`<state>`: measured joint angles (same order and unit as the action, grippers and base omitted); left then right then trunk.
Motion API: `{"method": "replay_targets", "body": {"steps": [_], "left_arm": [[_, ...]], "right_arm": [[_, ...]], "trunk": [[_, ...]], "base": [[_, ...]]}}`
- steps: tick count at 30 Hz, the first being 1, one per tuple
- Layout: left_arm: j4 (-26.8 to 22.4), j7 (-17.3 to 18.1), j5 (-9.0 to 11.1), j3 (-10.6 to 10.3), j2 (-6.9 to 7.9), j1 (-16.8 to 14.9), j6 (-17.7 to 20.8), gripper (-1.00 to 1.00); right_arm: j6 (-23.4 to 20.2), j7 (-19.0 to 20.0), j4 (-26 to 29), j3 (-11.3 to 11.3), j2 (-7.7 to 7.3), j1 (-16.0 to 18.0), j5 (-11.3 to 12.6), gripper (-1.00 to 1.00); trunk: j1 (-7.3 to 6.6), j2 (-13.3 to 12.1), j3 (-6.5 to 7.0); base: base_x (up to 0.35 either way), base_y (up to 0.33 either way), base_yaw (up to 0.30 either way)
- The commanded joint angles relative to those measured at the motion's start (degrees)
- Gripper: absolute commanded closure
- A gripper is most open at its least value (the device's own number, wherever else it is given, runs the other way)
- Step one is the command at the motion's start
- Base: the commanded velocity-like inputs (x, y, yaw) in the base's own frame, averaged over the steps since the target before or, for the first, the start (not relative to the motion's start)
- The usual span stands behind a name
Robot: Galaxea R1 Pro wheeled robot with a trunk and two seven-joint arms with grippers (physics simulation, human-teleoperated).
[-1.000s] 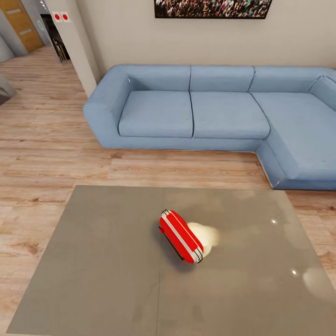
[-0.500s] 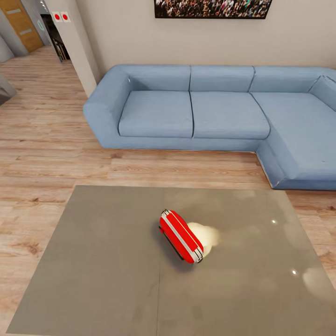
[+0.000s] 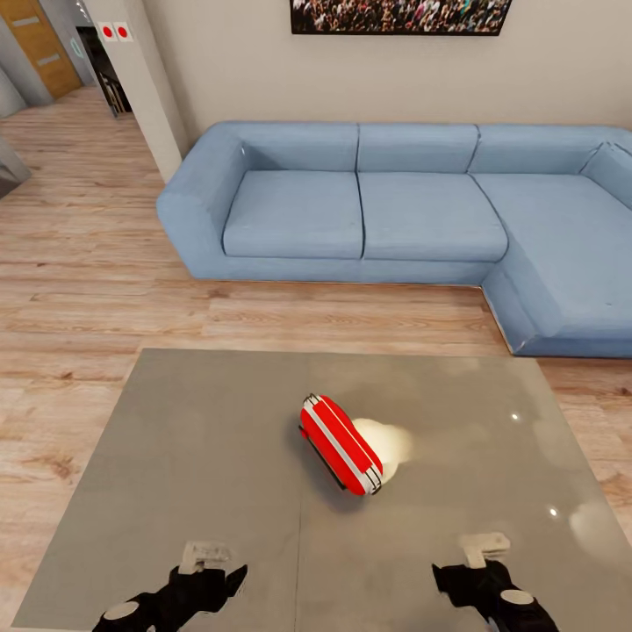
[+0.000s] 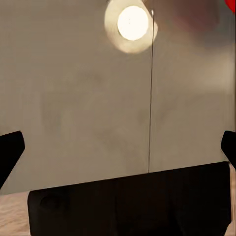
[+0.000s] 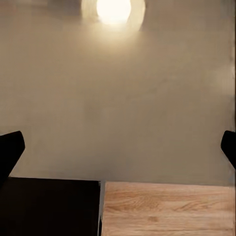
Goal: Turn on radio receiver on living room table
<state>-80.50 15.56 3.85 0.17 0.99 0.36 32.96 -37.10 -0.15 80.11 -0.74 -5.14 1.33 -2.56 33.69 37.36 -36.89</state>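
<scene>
Head view: our left gripper [image 3: 213, 562] and right gripper [image 3: 475, 555], both spread and empty, hover short of the radio receiver [image 3: 341, 443] — next we reach its switch.

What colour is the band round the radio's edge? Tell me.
White-silver, on the red radio receiver; the head view shows it best.

Red radio [image 3: 341, 443] mid-table [image 3: 193, 456], grippers near.

Blue L-shaped sofa [image 3: 395, 219] stands against the beige wall [image 3: 228, 61]. Framed crowd photo [image 3: 399, 16] hangs above it. Wood floor [image 3: 88, 263] runs alongside.
</scene>
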Motion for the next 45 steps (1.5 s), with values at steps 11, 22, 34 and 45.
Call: {"method": "replay_targets", "body": {"steps": [11,22,34,45], "left_arm": [[-5.23,0.61,0.0,0.08,3.23,-0.82,9.32,-1.0],[-2.56,5.05,0.58,0.09,3.74,-7.81,4.96,-1.0],[0.38,5.1,-1.57,-0.25,3.69,-8.69,-0.85,-1.0],[1.94,5.1,-2.97,-0.42,3.53,-8.71,-1.05,-1.0]], "right_arm": [[-2.61,0.95,4.11,-1.82,0.81,6.63,-9.41,-1.0],[-8.73,3.5,3.83,-3.62,1.08,17.71,-9.43,-1.0],[-13.02,5.56,0.16,-5.64,5.5,28.05,-9.71,-1.0],[-16.52,5.59,-0.54,-12.14,8.98,30.55,-9.99,-1.0]], "trunk": [[0.0,0.0,0.0],[0.0,0.0,0.0],[0.0,0.0,0.0],[0.0,0.0,0.0]], "base": [[0.0,0.0,0.0],[0.0,0.0,0.0],[0.0,0.0,0.0],[0.0,0.0,0.0]]}}
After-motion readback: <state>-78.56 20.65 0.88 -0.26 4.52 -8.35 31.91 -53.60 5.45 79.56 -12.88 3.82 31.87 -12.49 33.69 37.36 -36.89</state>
